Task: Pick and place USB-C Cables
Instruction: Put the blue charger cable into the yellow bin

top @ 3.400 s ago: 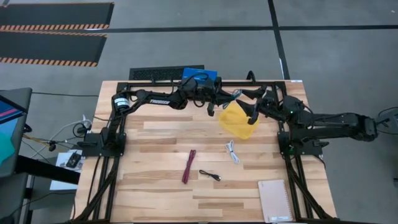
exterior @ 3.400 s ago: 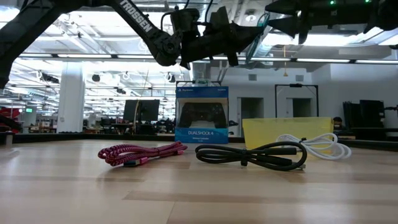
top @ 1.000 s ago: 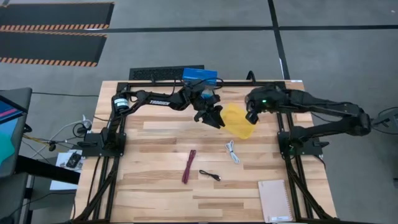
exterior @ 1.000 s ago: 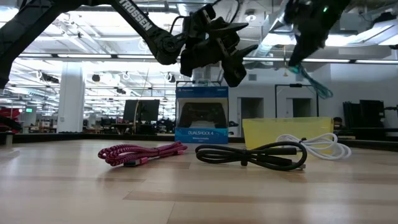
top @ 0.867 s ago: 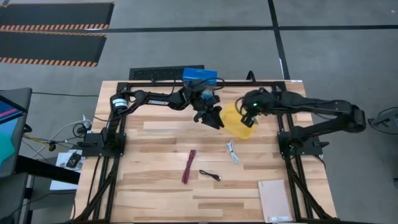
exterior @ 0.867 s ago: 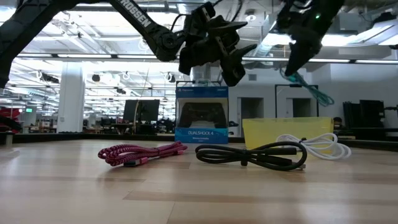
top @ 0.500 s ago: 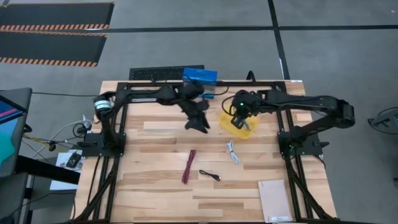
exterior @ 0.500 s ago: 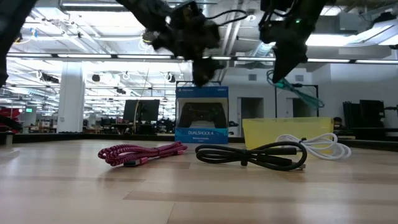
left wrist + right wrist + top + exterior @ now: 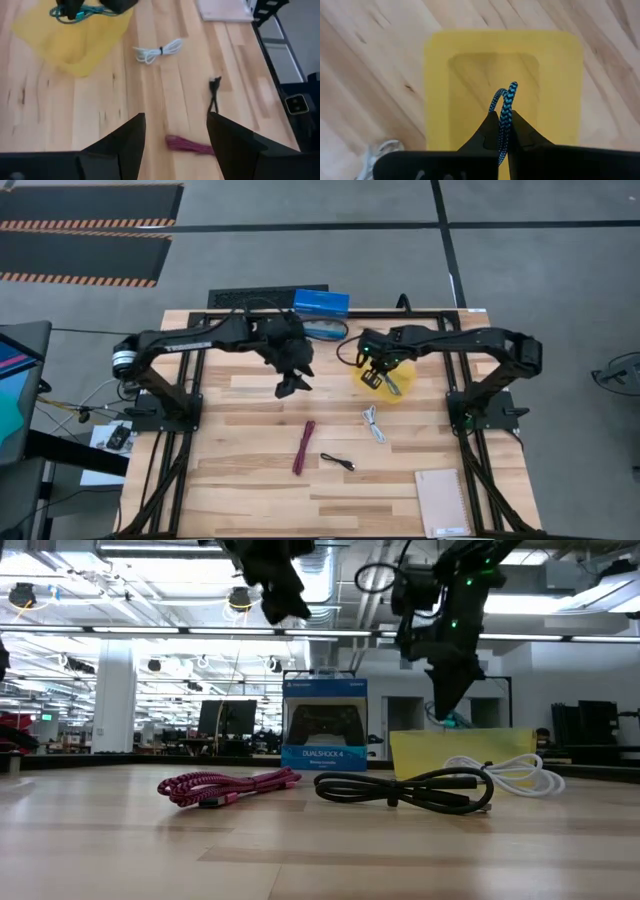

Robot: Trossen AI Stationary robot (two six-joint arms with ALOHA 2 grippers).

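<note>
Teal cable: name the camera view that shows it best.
Right wrist view: the teal cable is large, pinched in the right gripper over the yellow tray. Left wrist view shows a small distant loop, low view only a tip behind the tray, high view barely anything.

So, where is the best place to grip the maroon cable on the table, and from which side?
Probably the middle of the maroon cable, from straight above. It lies flat as a long narrow bundle, apart from the black cable, so fingers closing across its width should catch every strand.
</note>
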